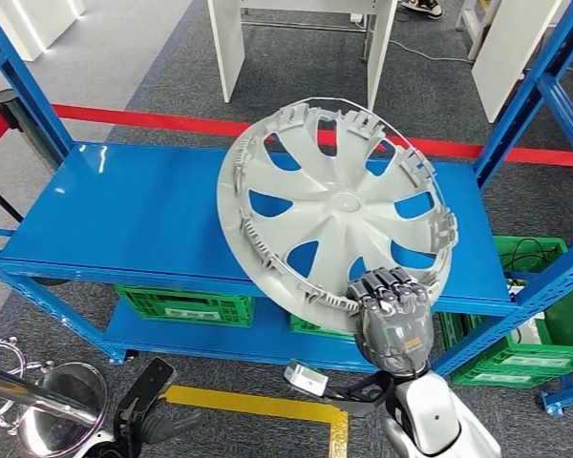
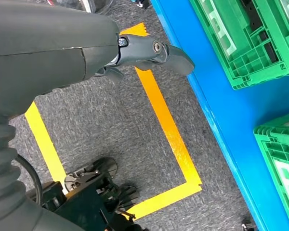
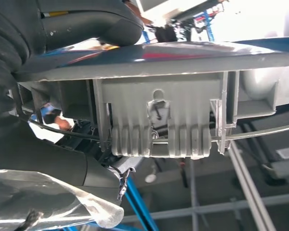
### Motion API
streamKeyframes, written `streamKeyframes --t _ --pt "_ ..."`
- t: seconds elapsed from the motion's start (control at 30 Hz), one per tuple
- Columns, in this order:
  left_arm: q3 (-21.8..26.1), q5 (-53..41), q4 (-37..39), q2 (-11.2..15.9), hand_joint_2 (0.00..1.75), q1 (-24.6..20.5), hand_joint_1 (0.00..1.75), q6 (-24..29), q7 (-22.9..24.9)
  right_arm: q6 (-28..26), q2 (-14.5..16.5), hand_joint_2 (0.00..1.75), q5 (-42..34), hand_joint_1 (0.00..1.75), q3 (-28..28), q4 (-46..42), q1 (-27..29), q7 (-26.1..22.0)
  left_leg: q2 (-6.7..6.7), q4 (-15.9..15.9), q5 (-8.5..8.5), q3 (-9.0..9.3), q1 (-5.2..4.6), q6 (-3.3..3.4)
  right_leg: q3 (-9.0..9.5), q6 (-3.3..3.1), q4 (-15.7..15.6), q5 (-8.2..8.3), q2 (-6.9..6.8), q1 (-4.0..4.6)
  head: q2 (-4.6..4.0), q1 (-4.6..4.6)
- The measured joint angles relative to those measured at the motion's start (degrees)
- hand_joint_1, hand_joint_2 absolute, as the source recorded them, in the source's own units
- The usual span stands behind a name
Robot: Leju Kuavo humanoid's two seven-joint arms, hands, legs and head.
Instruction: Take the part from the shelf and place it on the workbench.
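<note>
The part is a large grey wheel cover (image 1: pixel 337 205) with curved openings and clips round its rim. It is tilted, raised over the blue shelf (image 1: pixel 132 205). My right hand (image 1: pixel 393 313) grips its near rim from below. In the right wrist view the cover's ribbed rim (image 3: pixel 161 120) with a wire ring runs right in front of the hand (image 3: pixel 81 29), thumb on one side and fingers on the other. My left hand (image 1: pixel 150 410) hangs low at the lower left with nothing in it; in the left wrist view the left hand (image 2: pixel 150 53) has a finger stretched out over the carpet.
Green crates (image 1: pixel 186 305) stand on the lower blue shelf board; another green crate (image 1: pixel 550 315) is at the right. Blue uprights (image 1: pixel 528 105) frame the shelf on both sides. Yellow floor tape (image 2: pixel 168 130) marks the carpet. White table legs (image 1: pixel 229 48) stand behind the shelf.
</note>
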Motion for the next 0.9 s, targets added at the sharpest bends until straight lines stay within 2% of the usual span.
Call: streamKeyframes --t 0.23,0.9 --pt "-0.11 -0.11 0.44 -0.08 0.00 -0.07 0.00 -0.24 -0.37 0.00 -0.02 1.75 1.55 1.75 0.46 -1.39 0.23 -1.87 0.00 0.00 0.00 0.00 0.00 0.00 0.00 0.00 0.00 0.00 0.00 0.00 0.00 0.00" --pt "-0.28 -0.05 1.39 -0.48 0.00 -0.55 0.00 -0.69 -0.36 0.00 -0.89 1.75 1.56 1.75 2.68 -4.47 -0.32 -3.17 0.00 0.04 0.00 -0.01 -0.02 0.00 0.00 0.02 -0.02 0.02 0.01 -0.02 0.00 0.00"
